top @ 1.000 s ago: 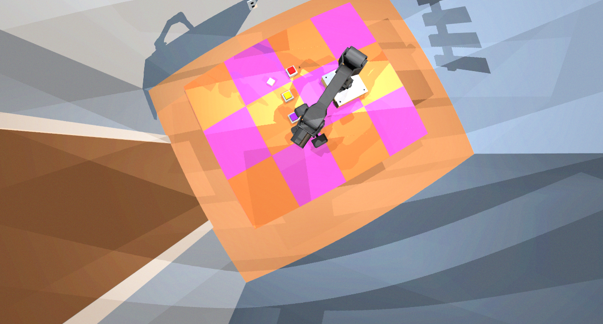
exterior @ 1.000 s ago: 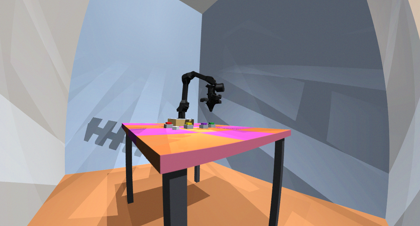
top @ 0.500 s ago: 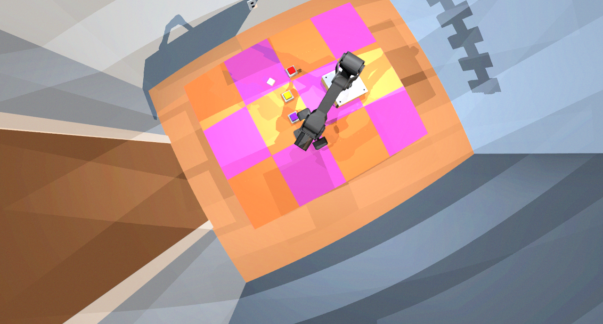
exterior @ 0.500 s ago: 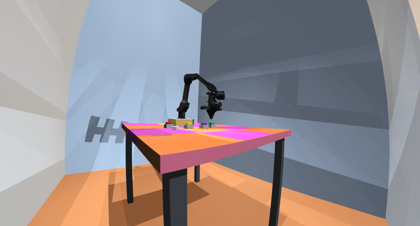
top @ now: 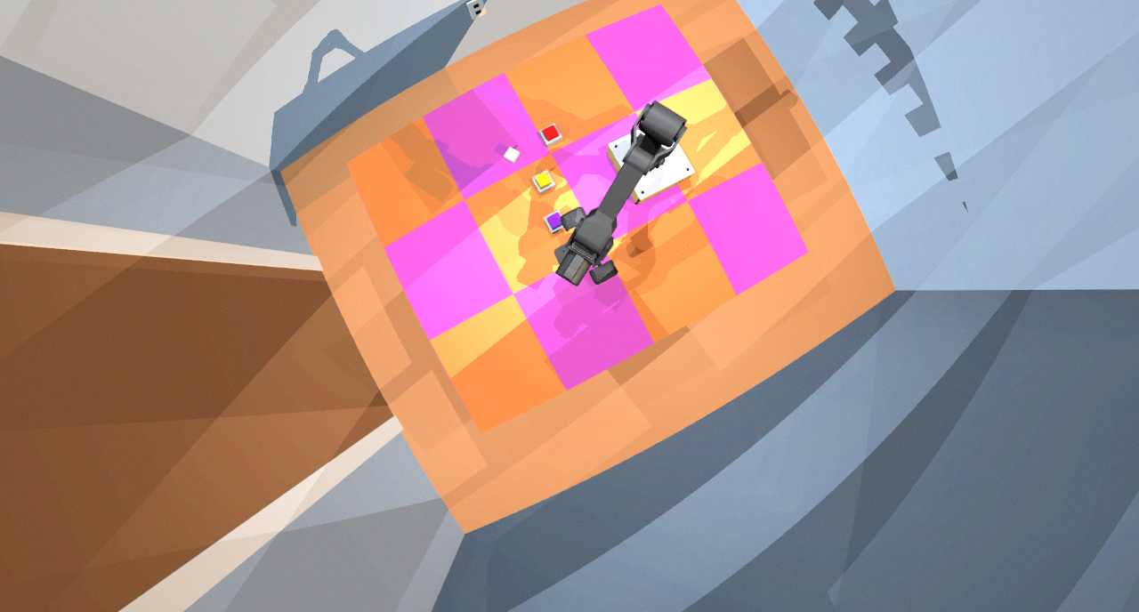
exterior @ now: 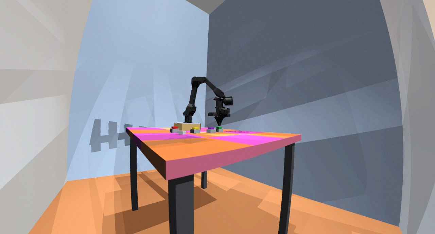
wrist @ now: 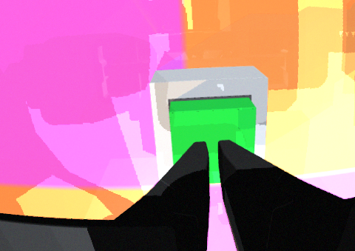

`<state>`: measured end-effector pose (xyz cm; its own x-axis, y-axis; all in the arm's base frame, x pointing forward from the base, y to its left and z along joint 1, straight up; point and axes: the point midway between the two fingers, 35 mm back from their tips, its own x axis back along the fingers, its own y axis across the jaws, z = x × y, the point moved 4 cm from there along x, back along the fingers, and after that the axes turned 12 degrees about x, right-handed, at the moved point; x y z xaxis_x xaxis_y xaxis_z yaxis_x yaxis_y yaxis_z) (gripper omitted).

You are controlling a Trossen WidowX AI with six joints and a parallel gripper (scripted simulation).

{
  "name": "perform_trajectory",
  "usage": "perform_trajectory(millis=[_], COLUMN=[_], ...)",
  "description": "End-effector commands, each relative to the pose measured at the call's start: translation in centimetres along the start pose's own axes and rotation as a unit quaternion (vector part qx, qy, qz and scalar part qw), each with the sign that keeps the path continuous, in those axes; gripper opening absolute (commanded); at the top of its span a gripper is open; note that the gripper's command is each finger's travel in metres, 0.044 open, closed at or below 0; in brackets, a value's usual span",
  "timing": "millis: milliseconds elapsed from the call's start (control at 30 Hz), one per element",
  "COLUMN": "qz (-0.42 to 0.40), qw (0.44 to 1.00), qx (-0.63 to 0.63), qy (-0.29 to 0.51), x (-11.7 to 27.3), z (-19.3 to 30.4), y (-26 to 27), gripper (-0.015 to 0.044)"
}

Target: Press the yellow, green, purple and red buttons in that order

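The hand [wrist: 212, 147] hangs directly over the green button [wrist: 212, 125].

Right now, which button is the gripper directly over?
The green button. The shut gripper points down at it in the wrist view, while the purple, yellow and red buttons sit off to the side.

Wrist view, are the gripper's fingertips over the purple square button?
No, the nearly shut gripper points at the green square button in its grey housing.

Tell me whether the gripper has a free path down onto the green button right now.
Probably yes. The gripper is shut, empty, and its tips sit directly over the green button, with nothing between them. The purple button lies off to the side, out of the way.
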<state>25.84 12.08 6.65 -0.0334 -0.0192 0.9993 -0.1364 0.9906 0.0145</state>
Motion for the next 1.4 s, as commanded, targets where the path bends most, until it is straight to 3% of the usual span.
perform_trajectory(millis=[0, 900, 1033, 1233, 1367], qz=[0.002, 0.002, 0.002, 0.002, 0.002], qw=[1.0, 1.0, 1.0, 1.0, 1.0], qx=[-0.003, -0.003, -0.003, -0.003, -0.003], qy=[0.007, 0.007, 0.006, 0.006, 0.006], x=[-1.1, -1.8, 1.4, 1.9, 6.8], z=[0.2, 0.3, 0.2, 0.2, 0.0], y=[-0.1, -0.1, 0.0, 0.0, 0.0], gripper=[0.002, 0.002, 0.002, 0.002, 0.002])
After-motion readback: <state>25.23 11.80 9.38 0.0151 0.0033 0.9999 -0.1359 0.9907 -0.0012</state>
